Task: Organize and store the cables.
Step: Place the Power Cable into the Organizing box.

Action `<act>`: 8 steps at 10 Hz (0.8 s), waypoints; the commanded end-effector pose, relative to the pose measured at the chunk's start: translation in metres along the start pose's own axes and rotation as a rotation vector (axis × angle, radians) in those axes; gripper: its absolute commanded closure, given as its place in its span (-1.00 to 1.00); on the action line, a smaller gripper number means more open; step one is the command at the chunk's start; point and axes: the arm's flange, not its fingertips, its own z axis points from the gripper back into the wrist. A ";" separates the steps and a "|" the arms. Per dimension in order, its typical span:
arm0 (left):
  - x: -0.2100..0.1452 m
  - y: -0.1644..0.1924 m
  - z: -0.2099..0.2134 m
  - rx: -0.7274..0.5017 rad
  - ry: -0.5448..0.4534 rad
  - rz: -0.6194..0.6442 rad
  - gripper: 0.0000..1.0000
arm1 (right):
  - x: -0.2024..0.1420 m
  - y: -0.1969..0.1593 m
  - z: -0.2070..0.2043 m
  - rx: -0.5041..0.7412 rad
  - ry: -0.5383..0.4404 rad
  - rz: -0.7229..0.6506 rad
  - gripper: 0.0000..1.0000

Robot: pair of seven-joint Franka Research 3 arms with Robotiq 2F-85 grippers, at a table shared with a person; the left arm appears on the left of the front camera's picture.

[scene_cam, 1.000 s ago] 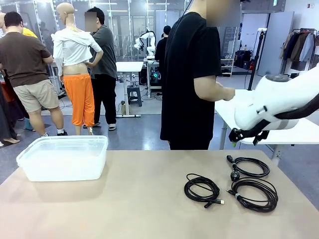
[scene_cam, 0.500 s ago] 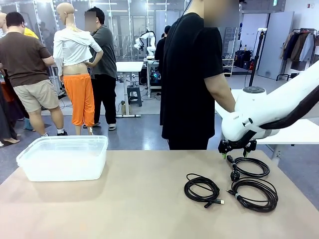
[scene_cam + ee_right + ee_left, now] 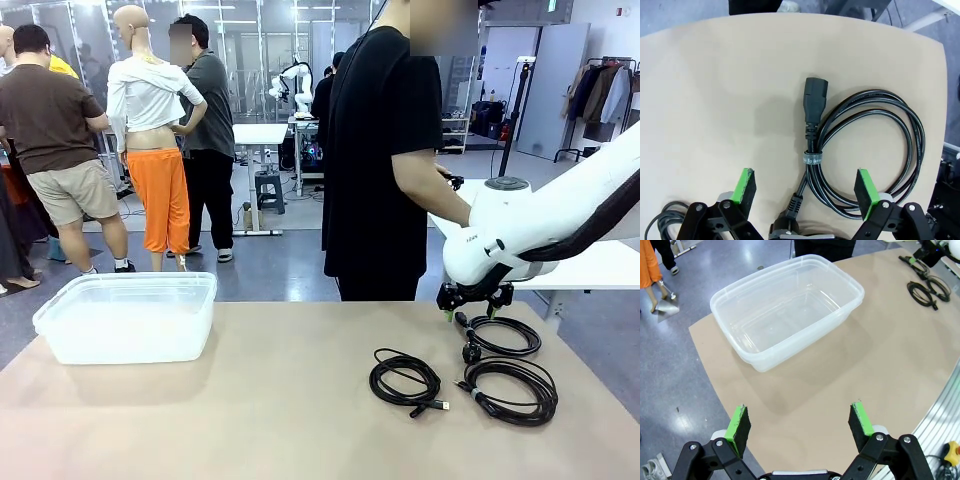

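Three coiled black cables lie on the right half of the tan table: a far coil, a near coil and a middle coil. My right gripper hangs open just above the far coil's left end. In the right wrist view that coil, with its strap and plug, lies between and beyond my open gripper. My left gripper stands open over the table's left part, short of the clear bin. The cables show far off there.
The clear plastic bin stands at the table's far left with nothing in it. A person in black stands at the far edge, near my right arm. A white table is behind on the right.
My right arm came down and to the left until its gripper hung just over the far coil, then held almost still. The cables and the bin stayed put.
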 end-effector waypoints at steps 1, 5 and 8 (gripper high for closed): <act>-0.001 0.002 0.001 -0.016 -0.007 -0.013 -1.00 | -0.001 0.000 0.003 -0.001 -0.006 0.007 -1.00; -0.001 0.002 0.001 -0.016 -0.007 -0.013 -1.00 | -0.001 0.000 0.003 -0.001 -0.006 0.007 -1.00; -0.001 0.002 0.001 -0.016 -0.007 -0.013 -1.00 | 0.007 -0.002 -0.019 0.017 0.046 -0.082 -1.00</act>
